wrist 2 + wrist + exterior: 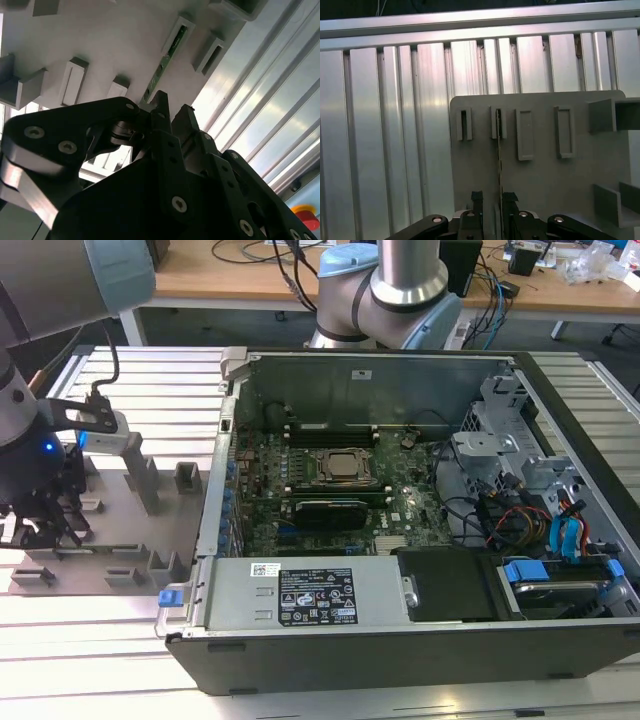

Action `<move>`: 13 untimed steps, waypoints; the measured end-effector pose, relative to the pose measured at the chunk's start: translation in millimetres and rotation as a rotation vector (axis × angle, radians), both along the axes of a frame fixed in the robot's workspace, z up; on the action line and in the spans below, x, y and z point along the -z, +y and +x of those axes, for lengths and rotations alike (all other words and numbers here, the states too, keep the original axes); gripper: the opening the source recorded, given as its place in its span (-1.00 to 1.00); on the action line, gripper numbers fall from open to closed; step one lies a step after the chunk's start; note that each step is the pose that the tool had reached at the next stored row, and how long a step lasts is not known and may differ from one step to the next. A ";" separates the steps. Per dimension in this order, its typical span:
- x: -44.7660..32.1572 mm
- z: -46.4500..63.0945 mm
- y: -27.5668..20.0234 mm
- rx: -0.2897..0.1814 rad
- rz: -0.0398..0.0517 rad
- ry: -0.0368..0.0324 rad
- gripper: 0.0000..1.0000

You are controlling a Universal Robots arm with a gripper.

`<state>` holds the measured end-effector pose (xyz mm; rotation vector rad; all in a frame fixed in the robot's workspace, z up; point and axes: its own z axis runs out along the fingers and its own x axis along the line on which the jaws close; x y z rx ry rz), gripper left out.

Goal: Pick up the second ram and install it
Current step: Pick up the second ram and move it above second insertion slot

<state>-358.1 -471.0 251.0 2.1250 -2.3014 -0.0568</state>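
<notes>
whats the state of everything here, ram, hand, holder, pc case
ram, standing on edge in a slot of the holder, not lifted
hand, open, straddling the ram
holder, slots beside the ram empty
case, lying on its side, open on top

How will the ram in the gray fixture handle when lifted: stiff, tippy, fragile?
Likely stiff and light: the second ram is a thin board. Standing on edge in the gray fixture, it may tip once freed. Bare circuitry, probably fragile. The open hand straddles it.
</notes>
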 end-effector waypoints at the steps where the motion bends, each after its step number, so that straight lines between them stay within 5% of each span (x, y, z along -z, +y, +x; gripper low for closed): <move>1: 2.7 0.1 0.0 0.000 0.0059 0.0000 -0.40; 3: 7.2 0.2 0.2 0.000 0.0121 -0.0001 -0.40; 13: 33.4 -0.3 8.7 -0.040 0.0123 0.0002 -0.40</move>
